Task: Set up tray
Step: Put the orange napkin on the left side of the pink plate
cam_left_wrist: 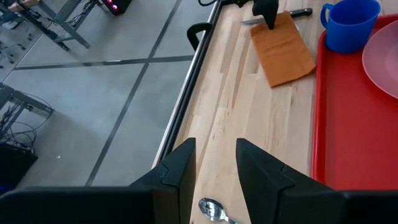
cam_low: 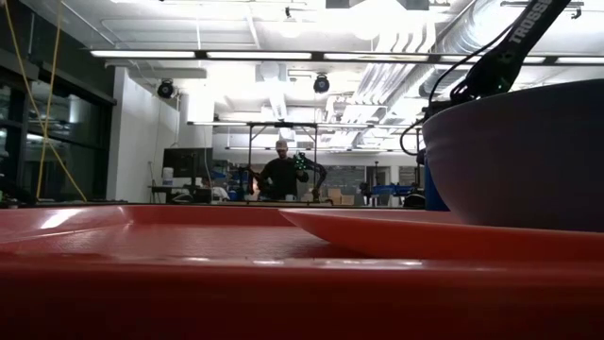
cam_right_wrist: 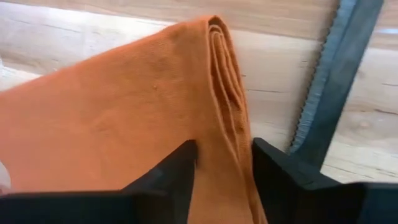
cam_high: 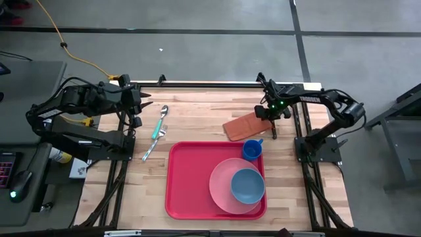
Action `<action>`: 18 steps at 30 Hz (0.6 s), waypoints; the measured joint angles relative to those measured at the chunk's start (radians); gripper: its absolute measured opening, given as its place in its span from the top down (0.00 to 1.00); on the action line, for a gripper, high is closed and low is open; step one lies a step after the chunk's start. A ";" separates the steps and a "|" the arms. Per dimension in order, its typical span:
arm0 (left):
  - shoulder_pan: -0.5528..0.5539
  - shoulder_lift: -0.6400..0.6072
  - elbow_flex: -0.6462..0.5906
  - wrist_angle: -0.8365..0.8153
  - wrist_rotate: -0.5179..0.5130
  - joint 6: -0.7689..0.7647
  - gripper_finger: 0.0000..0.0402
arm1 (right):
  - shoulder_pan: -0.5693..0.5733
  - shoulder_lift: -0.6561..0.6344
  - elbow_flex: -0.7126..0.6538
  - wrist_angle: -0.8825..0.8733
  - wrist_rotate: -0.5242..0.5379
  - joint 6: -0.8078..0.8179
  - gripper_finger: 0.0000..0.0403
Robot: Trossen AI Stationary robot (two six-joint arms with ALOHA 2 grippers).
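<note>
The red tray [cam_high: 191, 184] lies near the table's near edge and carries a pink plate [cam_high: 220, 191], a blue bowl [cam_high: 248, 185] resting on the plate, and a blue cup [cam_high: 252, 149] in its far right corner. An orange-brown napkin [cam_high: 242, 125] lies on the wood just beyond the tray. My right gripper [cam_high: 268, 118] is at the napkin's right end, closing on it. My left gripper [cam_high: 141, 105] hangs open over the table's far left part, next to a spoon [cam_high: 162, 117]; its fingers [cam_left_wrist: 180, 168] touch nothing. My right gripper [cam_right_wrist: 224, 180] has the napkin's folded edge [cam_right_wrist: 227, 124] between its two open fingers, several layers together. It comes from above, at the napkin's right end. The rest of the napkin [cam_left_wrist: 283, 50] lies flat on the table.
A teal-handled spoon and a fork [cam_high: 151, 151] lie left of the tray. A serrated knife [cam_right_wrist: 329, 81] lies on the wood beside the napkin's right end. Bare wood stretches between the napkin and the utensils. A person [cam_low: 281, 175] stands far off in the room.
</note>
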 joint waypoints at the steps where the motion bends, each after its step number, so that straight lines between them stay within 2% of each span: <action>1: 0.000 0.000 0.000 0.000 0.000 0.000 0.64 | 0.000 0.000 0.000 0.001 -0.004 0.000 0.70; 11: 0.000 0.000 0.000 -0.001 0.000 0.000 0.64 | 0.001 0.001 0.000 0.004 -0.023 0.001 0.85; 16: 0.000 0.000 0.000 -0.006 0.001 0.000 0.64 | 0.002 0.001 0.000 0.004 -0.024 -0.009 0.97; 18: 0.000 0.000 0.000 -0.007 0.001 0.001 0.64 | 0.002 0.001 0.000 0.005 -0.024 -0.018 0.98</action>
